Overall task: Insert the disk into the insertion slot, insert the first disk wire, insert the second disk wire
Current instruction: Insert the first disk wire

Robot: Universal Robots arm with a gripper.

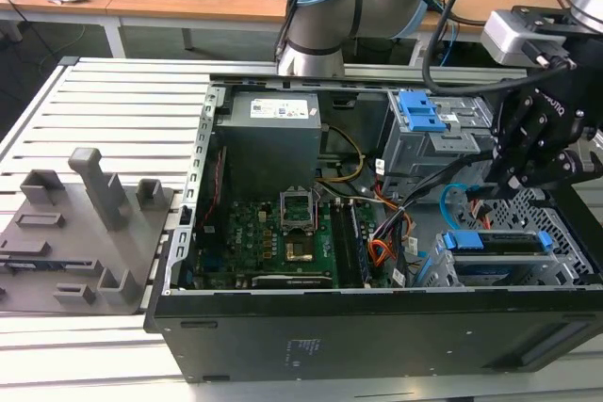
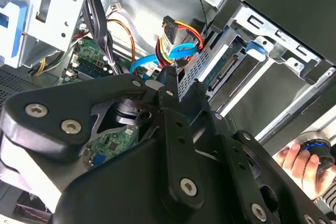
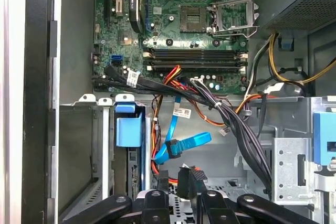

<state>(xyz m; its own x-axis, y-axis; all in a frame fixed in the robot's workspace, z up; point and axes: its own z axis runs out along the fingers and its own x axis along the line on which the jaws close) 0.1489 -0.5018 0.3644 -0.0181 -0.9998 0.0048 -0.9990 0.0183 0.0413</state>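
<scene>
My end effector (image 3: 182,181) is part open around the dark plug of the first disk wire (image 3: 189,176), beside the disk (image 3: 129,131) seated in the insertion slot (image 1: 558,218); I'd line the plug up squarely with the disk, press straight, and avoid snagging the second disk wire (image 3: 184,144).

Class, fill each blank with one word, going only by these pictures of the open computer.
1. The disk lies in the insertion slot, framed by a ____ carrier.
2. The gripper is part open around the dark ____ of the first disk wire.
3. The motherboard inside the case is ____ in colour.
Missing words: blue; plug; green.
</scene>
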